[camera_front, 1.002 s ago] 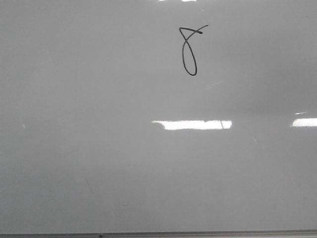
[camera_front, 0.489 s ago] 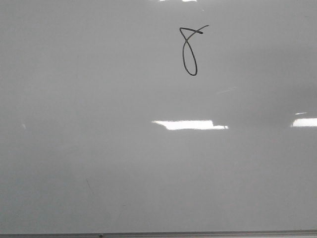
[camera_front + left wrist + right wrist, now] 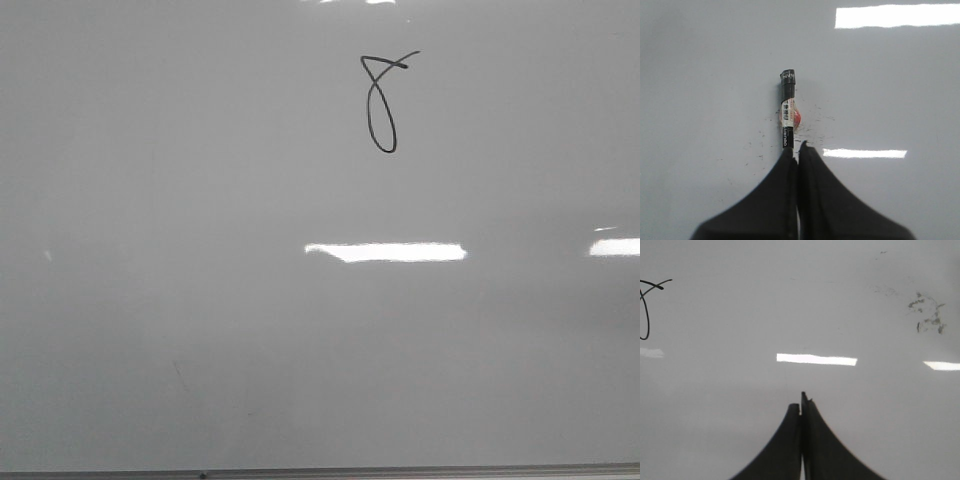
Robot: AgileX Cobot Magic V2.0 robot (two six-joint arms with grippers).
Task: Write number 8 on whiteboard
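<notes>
The number 8 [image 3: 378,84] is a thin black hand-drawn figure at the upper middle of the whiteboard [image 3: 200,300] in the front view. Part of it shows at the edge of the right wrist view [image 3: 648,315]. No gripper shows in the front view. My left gripper [image 3: 796,150] has its jaws closed together above the board. A black marker [image 3: 786,107] with a white label and a red spot lies on the board just beyond its tips, its near end hidden behind one finger. My right gripper [image 3: 801,402] is shut and empty over bare board.
Bright rectangular light reflections [image 3: 385,252] lie across the board. A thin metal edge [image 3: 400,472] runs along its bottom. Grey smudges [image 3: 927,317] mark the board in the right wrist view. Small ink specks [image 3: 812,127] surround the marker.
In the front view the right end of the middle light reflection was partly shaded and is now whole. The 8 is unchanged.
</notes>
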